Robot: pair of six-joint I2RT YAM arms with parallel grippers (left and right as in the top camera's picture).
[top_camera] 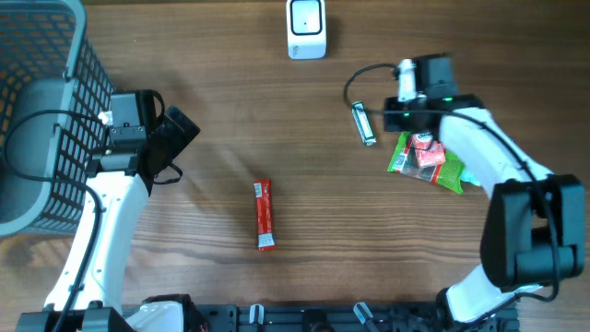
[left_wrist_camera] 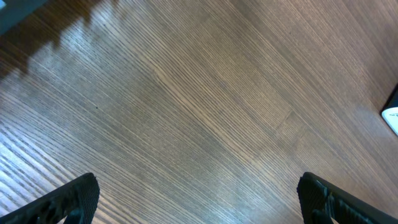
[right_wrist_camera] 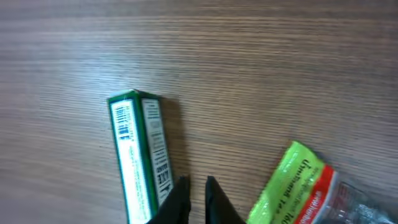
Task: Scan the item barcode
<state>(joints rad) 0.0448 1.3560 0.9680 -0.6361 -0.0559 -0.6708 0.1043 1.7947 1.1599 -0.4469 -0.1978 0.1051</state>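
A narrow green box (right_wrist_camera: 137,155) lies flat on the table with a barcode on its far end, and it also shows in the overhead view (top_camera: 364,123). My right gripper (right_wrist_camera: 194,180) is shut with nothing between its tips. It sits just right of the box, between it and a green-and-red packet (right_wrist_camera: 298,186). From overhead the right gripper (top_camera: 392,118) is over that gap. A white barcode scanner (top_camera: 306,28) stands at the far edge. A red stick packet (top_camera: 264,214) lies mid-table. My left gripper (left_wrist_camera: 199,199) is open over bare wood, seen from overhead (top_camera: 175,138) at the left.
A grey wire basket (top_camera: 37,111) fills the far left corner, close behind the left arm. The green-and-red packet (top_camera: 426,161) rests partly under the right arm. A cable loops near the right wrist. Wood shows between the red stick packet and the scanner.
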